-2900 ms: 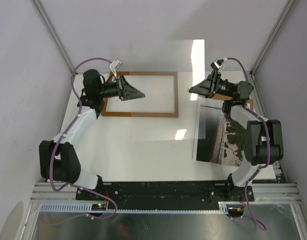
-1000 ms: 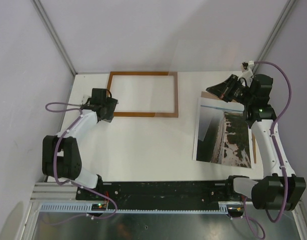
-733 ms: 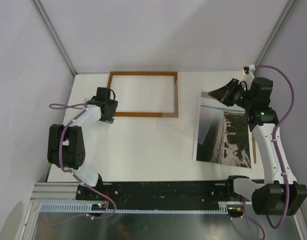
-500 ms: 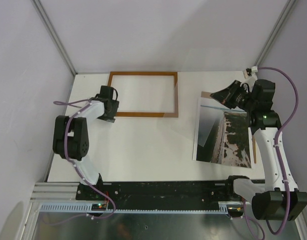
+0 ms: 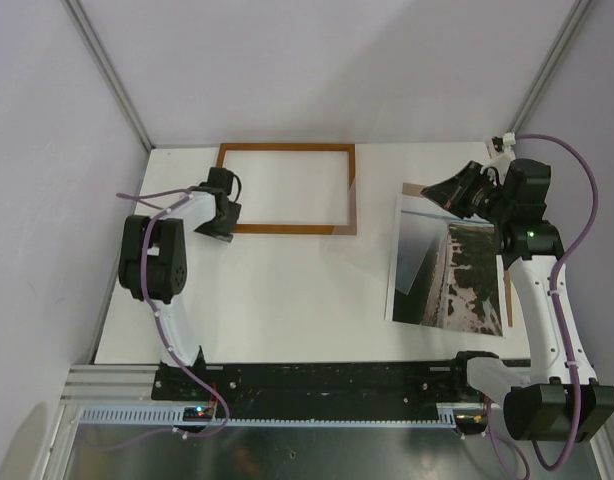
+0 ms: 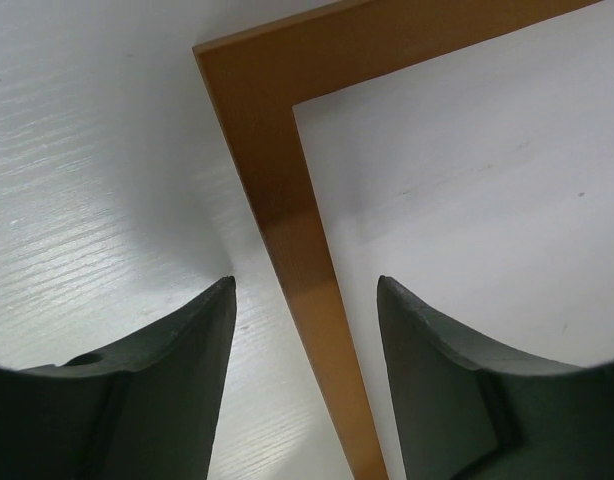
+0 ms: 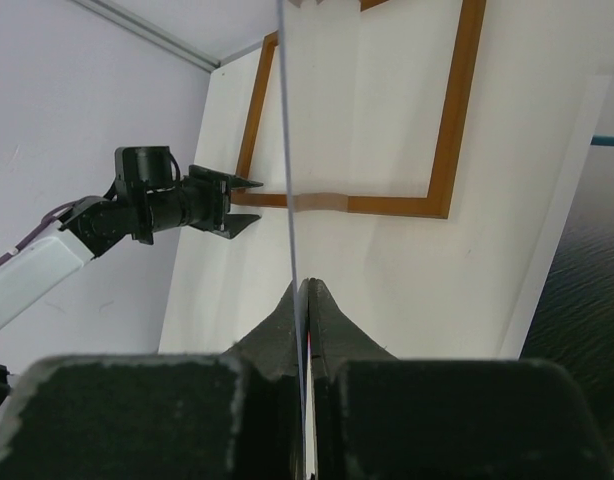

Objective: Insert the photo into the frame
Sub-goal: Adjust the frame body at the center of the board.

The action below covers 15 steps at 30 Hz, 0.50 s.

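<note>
The frame [image 5: 287, 147] lies flat at the back left of the table, brown face up. My left gripper [image 5: 220, 225] is at its near left corner, pointing down. In the left wrist view the frame's rail [image 6: 277, 150] runs between the open fingers [image 6: 167, 370] of the left gripper [image 6: 305, 285] and touches neither. The photo [image 5: 447, 265] lies flat at the right, dark water on its left side. Above its far edge my right gripper [image 5: 424, 186] is shut on a clear sheet [image 7: 287, 150]. I see that sheet edge-on from the right gripper [image 7: 305, 285], reaching towards the frame [image 7: 452, 110].
A brown backing board [image 5: 508, 300] shows as a thin strip under the photo's right edge. Pale walls enclose the table on the left, back and right. The left arm's elbow [image 5: 152, 260] stands over the table's left side.
The left arm's elbow has swung right and up, and its gripper has shifted slightly along the frame's corner with its jaws narrowing. The right gripper with the clear sheet has moved to the right.
</note>
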Each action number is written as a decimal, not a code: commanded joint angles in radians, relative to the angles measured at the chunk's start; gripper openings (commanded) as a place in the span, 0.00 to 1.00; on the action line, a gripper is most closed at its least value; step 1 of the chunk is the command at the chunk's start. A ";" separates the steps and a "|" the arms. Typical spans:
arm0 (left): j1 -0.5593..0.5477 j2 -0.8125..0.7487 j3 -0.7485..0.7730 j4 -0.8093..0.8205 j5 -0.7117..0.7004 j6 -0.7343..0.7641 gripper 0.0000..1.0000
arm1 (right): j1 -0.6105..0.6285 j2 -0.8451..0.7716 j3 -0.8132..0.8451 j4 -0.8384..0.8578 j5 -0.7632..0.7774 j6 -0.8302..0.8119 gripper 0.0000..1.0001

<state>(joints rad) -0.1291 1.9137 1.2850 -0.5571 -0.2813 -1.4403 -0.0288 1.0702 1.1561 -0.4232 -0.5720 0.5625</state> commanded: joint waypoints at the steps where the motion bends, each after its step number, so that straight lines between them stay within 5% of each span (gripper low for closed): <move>1: -0.006 0.030 0.064 -0.068 -0.066 0.000 0.62 | 0.000 -0.019 0.053 0.029 -0.003 -0.016 0.00; 15: -0.005 0.091 0.113 -0.157 -0.119 0.040 0.46 | -0.018 -0.039 0.053 0.009 -0.015 -0.027 0.00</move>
<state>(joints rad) -0.1291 1.9816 1.3750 -0.6640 -0.3248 -1.4288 -0.0387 1.0676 1.1561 -0.4389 -0.5724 0.5484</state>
